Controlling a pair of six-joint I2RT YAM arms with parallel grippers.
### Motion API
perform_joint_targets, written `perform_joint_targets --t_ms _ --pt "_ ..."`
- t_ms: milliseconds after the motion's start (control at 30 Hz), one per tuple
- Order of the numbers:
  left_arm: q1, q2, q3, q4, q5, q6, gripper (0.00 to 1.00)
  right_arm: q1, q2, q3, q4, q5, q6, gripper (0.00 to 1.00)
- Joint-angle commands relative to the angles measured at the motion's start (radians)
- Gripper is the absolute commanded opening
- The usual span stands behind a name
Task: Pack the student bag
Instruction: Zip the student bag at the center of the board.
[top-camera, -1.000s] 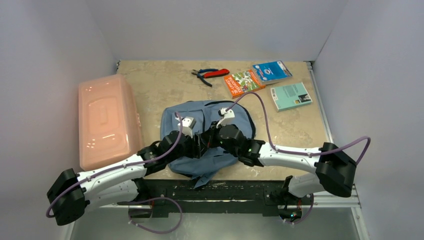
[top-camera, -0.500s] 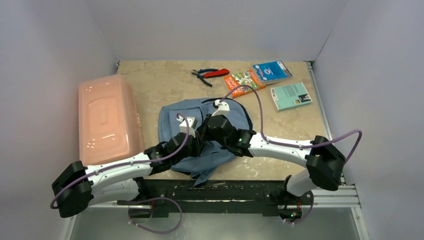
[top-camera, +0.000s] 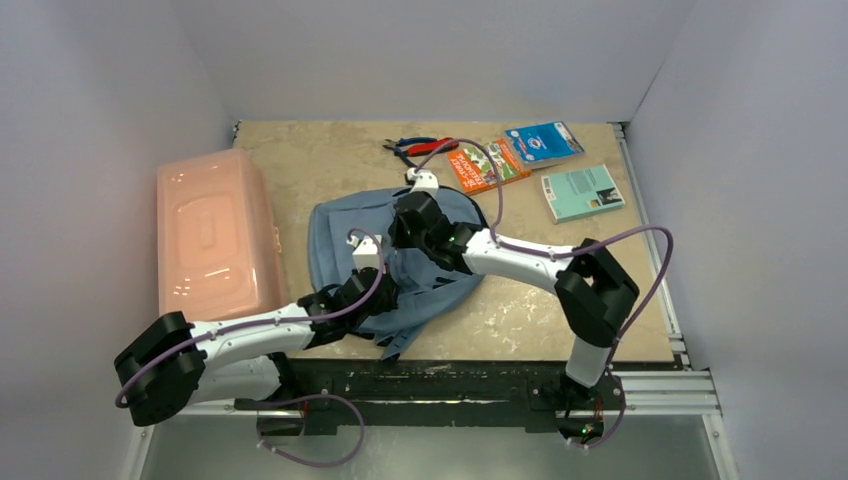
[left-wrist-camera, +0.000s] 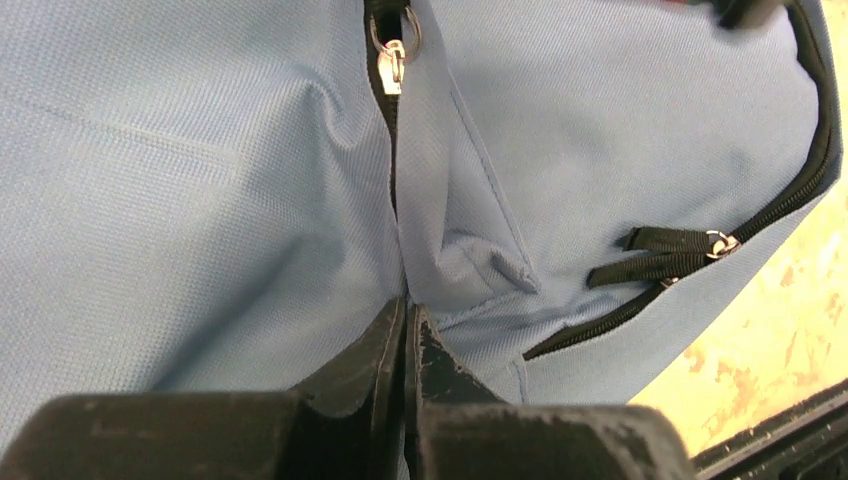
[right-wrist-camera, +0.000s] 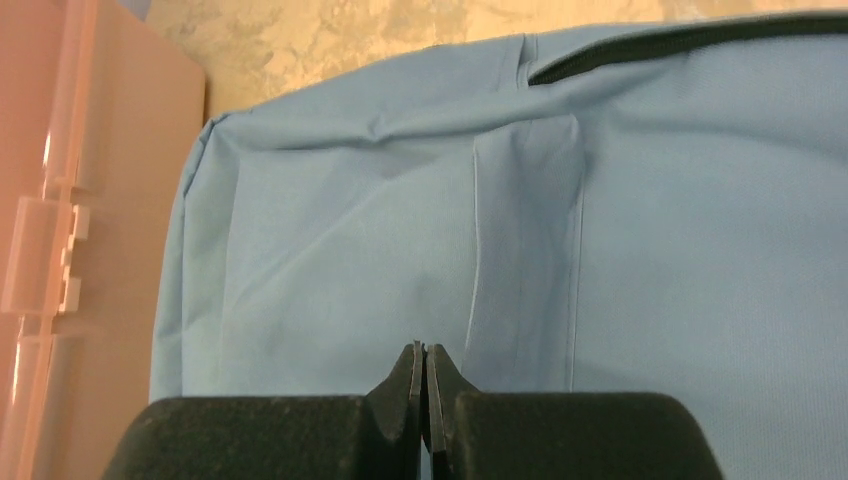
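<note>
Pinching a fold of the bag (left-wrist-camera: 200, 200) in the left gripper (left-wrist-camera: 408, 315), zip pull (left-wrist-camera: 392, 60) just ahead. Squeezing the right gripper (right-wrist-camera: 426, 352) shut on top of the bag, pink box (right-wrist-camera: 60, 250) off to its left.

Left arm (top-camera: 255, 330), right arm (top-camera: 520, 262) meet over student bag (top-camera: 335, 225); apparently pressing fabric. Pink box (top-camera: 210, 240) alongside left.
</note>
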Motion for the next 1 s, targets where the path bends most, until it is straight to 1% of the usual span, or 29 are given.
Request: perform_joint_targets --t_ms 0,100,167,233,300,367,400,467,533,600,633,700,733,800,867,900,967 --pt "-0.017 0.028 -0.068 -0.159 0.104 -0.009 0.00 -0.115 0.046 0.245 0.275 0.039 -0.107 0.00" --pt "-0.017 0.024 -0.072 -0.164 0.109 -0.009 0.00 -0.161 0.138 0.357 0.263 0.031 -0.156 0.00" --pt "-0.018 0.015 -0.087 -0.151 0.116 -0.011 0.00 -0.177 0.184 0.405 0.318 0.037 -0.224 0.00" --pt "-0.017 0.005 -0.100 -0.141 0.114 -0.009 0.00 -0.189 0.241 0.461 0.377 0.003 -0.322 0.00" --pt "-0.017 -0.005 -0.103 -0.130 0.122 -0.001 0.00 -0.198 0.307 0.527 0.421 -0.056 -0.388 0.00" --pt "-0.018 -0.012 -0.113 -0.105 0.135 0.006 0.00 -0.204 0.365 0.564 0.510 -0.092 -0.444 0.00" --pt "-0.017 -0.009 -0.116 -0.099 0.139 0.008 0.00 -0.210 0.398 0.600 0.525 -0.115 -0.457 0.00" --pt "-0.017 0.001 -0.110 -0.099 0.140 0.018 0.00 -0.219 0.456 0.690 0.489 -0.129 -0.470 0.00" --pt "-0.017 0.003 -0.091 -0.120 0.144 0.028 0.00 -0.219 0.458 0.683 0.501 -0.133 -0.492 0.00" --pt "-0.016 -0.040 -0.062 -0.171 0.154 0.040 0.00 -0.217 0.417 0.637 0.469 -0.131 -0.457 0.00" --pt "-0.011 -0.070 -0.045 -0.193 0.160 0.050 0.05 -0.217 0.381 0.601 0.447 -0.141 -0.432 0.00" --pt "0.019 -0.130 0.010 -0.251 0.175 0.069 0.21 -0.217 0.301 0.498 0.422 -0.154 -0.374 0.00" --pt "0.046 -0.156 0.036 -0.275 0.192 0.068 0.30 -0.216 0.259 0.447 0.410 -0.148 -0.337 0.00" --pt "0.136 -0.187 0.078 -0.289 0.253 0.047 0.43 -0.216 0.184 0.366 0.373 -0.139 -0.260 0.00" --pt "0.227 -0.186 0.110 -0.254 0.313 0.031 0.51 -0.216 0.124 0.315 0.317 -0.140 -0.178 0.00" --pt "0.253 -0.172 0.142 -0.226 0.331 0.041 0.54 -0.216 0.101 0.293 0.291 -0.143 -0.140 0.00" --pt "0.276 -0.115 0.223 -0.215 0.317 0.070 0.58 -0.216 0.063 0.238 0.262 -0.152 -0.031 0.00"
